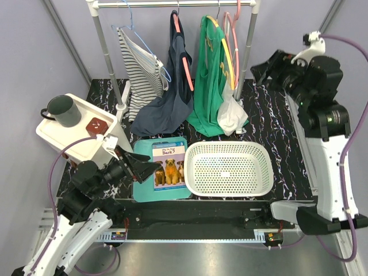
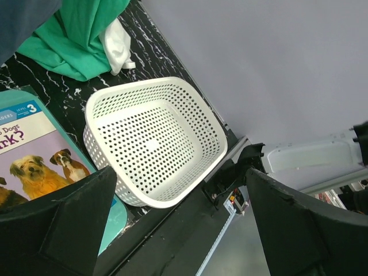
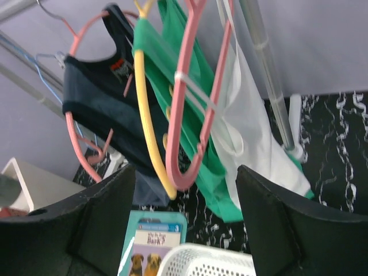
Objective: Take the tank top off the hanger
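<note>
The white tank top (image 1: 233, 115) is at the far right of the clothes rack (image 1: 172, 4), drooping off a pink hanger (image 1: 233, 34) right beside the rack's right post, with its bottom bunched up on the black marbled table (image 1: 270, 126). In the right wrist view that pink hanger (image 3: 195, 115) sits dead centre and the white tank top (image 3: 247, 132) trails down behind it.

Next to it on the left is a green tank top (image 1: 210, 98) on a yellow hanger (image 1: 227, 52), then a navy one (image 1: 172, 92) on another pink hanger, then a striped one (image 1: 141, 69) on a thin blue hanger (image 1: 146, 43).

The right gripper (image 1: 261, 68) is up high just right of the post, pointed at the hangers. Its fingers are spread with nothing between them, and it isn't touching any fabric.

The left gripper (image 1: 141, 167) is low near the front, also spread wide and holding nothing, hovering over a dog picture book (image 1: 169, 164) that lies just left of a white perforated basket (image 1: 229, 168).

Off on the left there's a dark mug (image 1: 63, 110) on a white box (image 1: 63, 141).
</note>
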{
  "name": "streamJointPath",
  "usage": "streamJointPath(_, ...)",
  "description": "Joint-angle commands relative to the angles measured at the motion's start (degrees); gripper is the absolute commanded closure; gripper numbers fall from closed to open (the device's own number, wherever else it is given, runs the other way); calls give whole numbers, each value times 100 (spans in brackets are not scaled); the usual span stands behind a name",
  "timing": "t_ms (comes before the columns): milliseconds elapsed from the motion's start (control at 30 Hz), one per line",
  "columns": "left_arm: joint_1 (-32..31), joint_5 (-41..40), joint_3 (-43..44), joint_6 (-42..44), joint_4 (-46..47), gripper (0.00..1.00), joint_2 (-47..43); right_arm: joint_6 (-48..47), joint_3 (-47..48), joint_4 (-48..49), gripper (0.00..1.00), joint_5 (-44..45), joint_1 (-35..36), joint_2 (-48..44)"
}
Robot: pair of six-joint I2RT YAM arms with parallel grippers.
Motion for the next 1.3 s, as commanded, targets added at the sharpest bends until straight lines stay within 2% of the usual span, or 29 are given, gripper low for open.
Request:
streamJointPath(0, -2, 409, 378, 219, 28, 1, -39, 2, 970, 140, 24, -228, -11, 942)
streamJointPath(367, -2, 479, 343, -141, 28, 1, -346, 442, 2298, 422, 41, -931, -11, 2542)
streamJointPath(533, -2, 594, 387, -334, 28, 1, -443, 644, 2492, 475, 45, -1152, -3, 2815)
streamJointPath(900, -2, 761, 537, -308, 20, 1, -416, 969, 2607, 501, 65, -1196, 76, 3272)
streamJointPath(1033, -2, 734, 466, -299, -24, 1, -478, 1075, 2765, 492, 66, -1231, 217, 3431)
streamJointPath(1267, -2, 699, 519, -273, -279, 2, -601, 1303, 2950, 483, 83, -1011, 279, 3431)
